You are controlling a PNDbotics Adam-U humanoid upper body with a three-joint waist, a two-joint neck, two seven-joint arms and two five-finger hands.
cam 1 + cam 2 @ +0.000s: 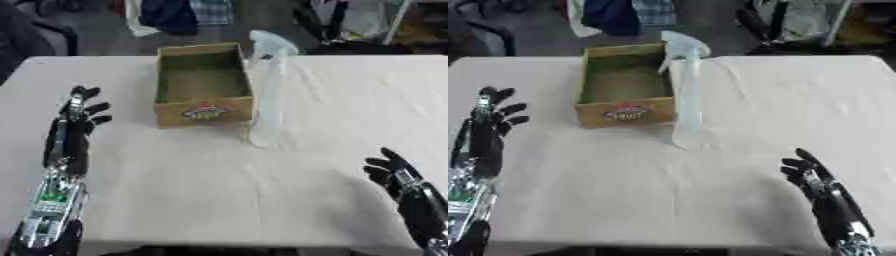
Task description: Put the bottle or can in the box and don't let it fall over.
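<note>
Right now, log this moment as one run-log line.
spray bottle: upright on table, right of box, untouched | box: open, empty | left hand: open, idle | right hand: open, idle | placement: not started

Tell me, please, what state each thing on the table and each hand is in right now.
Spray bottle: upright on the table, right of the box, not held.
Box: open, nothing visible inside.
Left hand: open, holds nothing.
Right hand: open, holds nothing.

A spray bottle (687,95) stands upright just beside the box (623,85).
</note>
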